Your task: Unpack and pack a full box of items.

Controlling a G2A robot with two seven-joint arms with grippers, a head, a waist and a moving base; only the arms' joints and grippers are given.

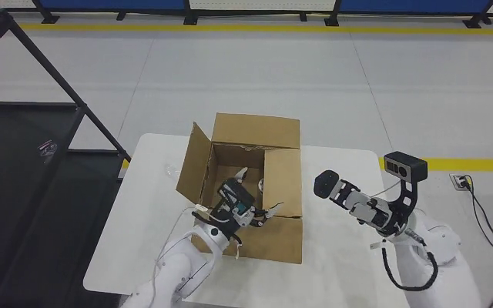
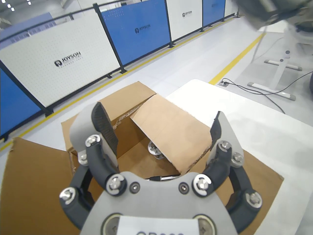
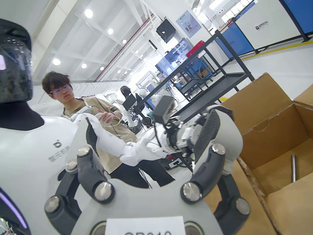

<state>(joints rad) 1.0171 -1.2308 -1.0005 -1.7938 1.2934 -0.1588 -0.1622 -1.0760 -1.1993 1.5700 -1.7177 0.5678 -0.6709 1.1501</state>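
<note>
Box open, left end effector spread, directly above it

Box mouth is only half open: the right flap leans in over the right side, so the way down is on the left, beside the upright left flap. Left gripper, jaws wide, hangs over the near edge. There's open table at near right.
</note>
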